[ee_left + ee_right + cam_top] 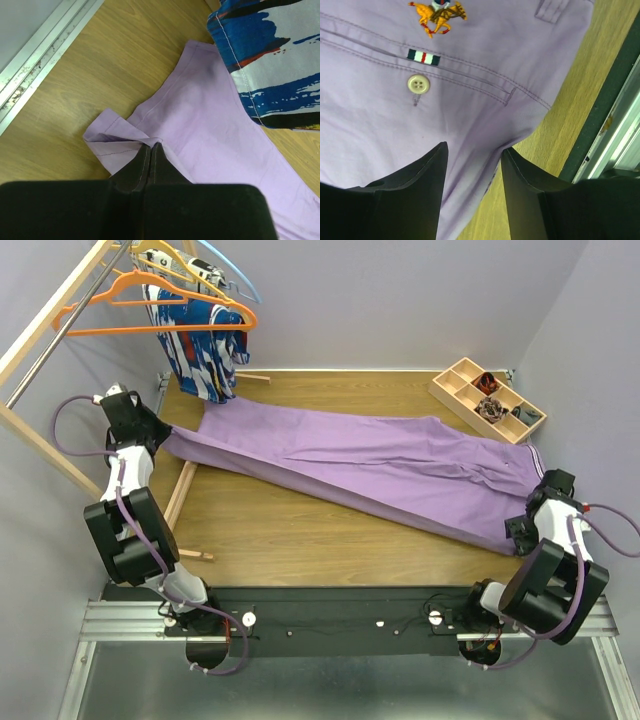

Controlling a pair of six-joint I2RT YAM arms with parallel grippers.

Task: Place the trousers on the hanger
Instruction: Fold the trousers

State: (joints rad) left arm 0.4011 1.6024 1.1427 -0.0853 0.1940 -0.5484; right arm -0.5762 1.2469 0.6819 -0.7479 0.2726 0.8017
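Note:
The lilac trousers lie stretched slantwise across the wooden table, leg ends at the left, waist at the right. My left gripper is shut on a folded leg hem; the left wrist view shows its fingertips pinching the cloth. My right gripper stands over the waist end, jaws apart and straddling the edge of the fabric below a pocket button. The bright orange hanger hangs on the rack at the back left, apart from both grippers.
A blue, white and red patterned garment hangs beside the orange hanger, under a paler yellow hanger and a light blue one. The wooden rack frame fills the left. A compartment tray sits back right.

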